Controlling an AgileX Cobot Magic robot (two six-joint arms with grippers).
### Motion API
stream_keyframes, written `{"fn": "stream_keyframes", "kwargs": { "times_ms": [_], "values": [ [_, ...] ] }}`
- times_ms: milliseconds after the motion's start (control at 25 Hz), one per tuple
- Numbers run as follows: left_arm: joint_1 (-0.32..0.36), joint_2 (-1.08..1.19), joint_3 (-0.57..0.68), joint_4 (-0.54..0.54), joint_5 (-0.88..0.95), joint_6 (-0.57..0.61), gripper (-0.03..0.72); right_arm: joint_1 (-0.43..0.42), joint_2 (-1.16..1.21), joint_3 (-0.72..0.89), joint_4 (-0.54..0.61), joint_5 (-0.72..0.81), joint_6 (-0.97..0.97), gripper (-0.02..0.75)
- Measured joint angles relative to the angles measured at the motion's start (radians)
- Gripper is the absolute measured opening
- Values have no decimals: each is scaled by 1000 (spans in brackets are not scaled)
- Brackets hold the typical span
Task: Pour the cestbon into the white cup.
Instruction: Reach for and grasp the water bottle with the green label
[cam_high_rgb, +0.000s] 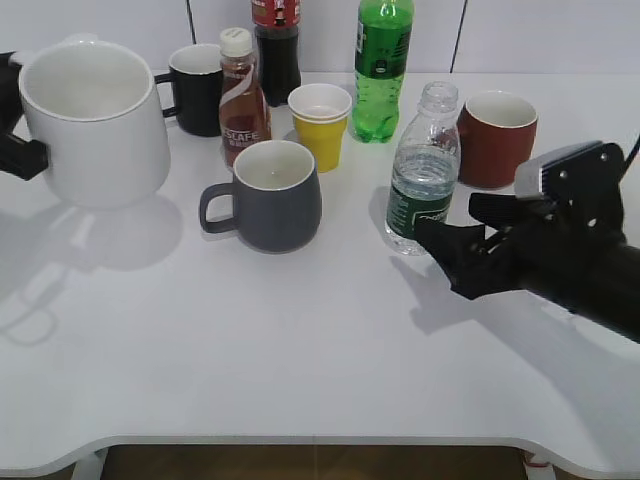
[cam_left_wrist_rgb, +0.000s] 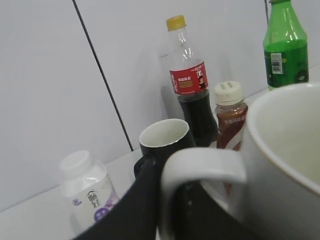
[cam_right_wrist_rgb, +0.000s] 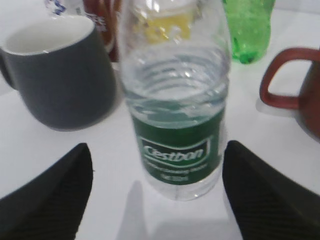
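The right pincer (cam_high_rgb: 452, 236) is formed of matte black, ridged fingers (cam_right_wrist_rgb: 52, 195); a grey block is mounted on its black wrist.

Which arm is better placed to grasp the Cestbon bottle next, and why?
The right. Its open gripper already faces the Cestbon bottle, fingers either side, while the left gripper holds the white cup far across the table.

The cestbon (cam_high_rgb: 424, 170) stands upright on the surface (cam_high_rgb: 300, 350), right of its middle and nearer the far edge than the near one. It is a clear, ribbed plastic bottle with no cap, part full of water, wearing a dark green label with white lettering. The white cup (cam_high_rgb: 95, 120) is a large plain ceramic mug, upright, mouth open, at the far left corner, apparently lifted off the surface.
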Motion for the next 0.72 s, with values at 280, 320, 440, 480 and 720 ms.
{"fn": "stream_keyframes", "kwargs": {
  "times_ms": [280,320,440,480,720],
  "values": [
    [0,0,0,26,29,-61,36,0,120,-124,23,-14,-9,618],
    [0,0,0,38,37,-62,36,0,133,-150,23,-5,-10,618],
    [0,0,0,87,52,-108,36,0,169,-217,22,19,-10,603],
    [0,0,0,107,52,-132,36,0,179,-232,21,20,-10,582],
    [-13,0,0,245,54,-232,36,0,187,-244,-65,14,-12,480]
  ]
}}
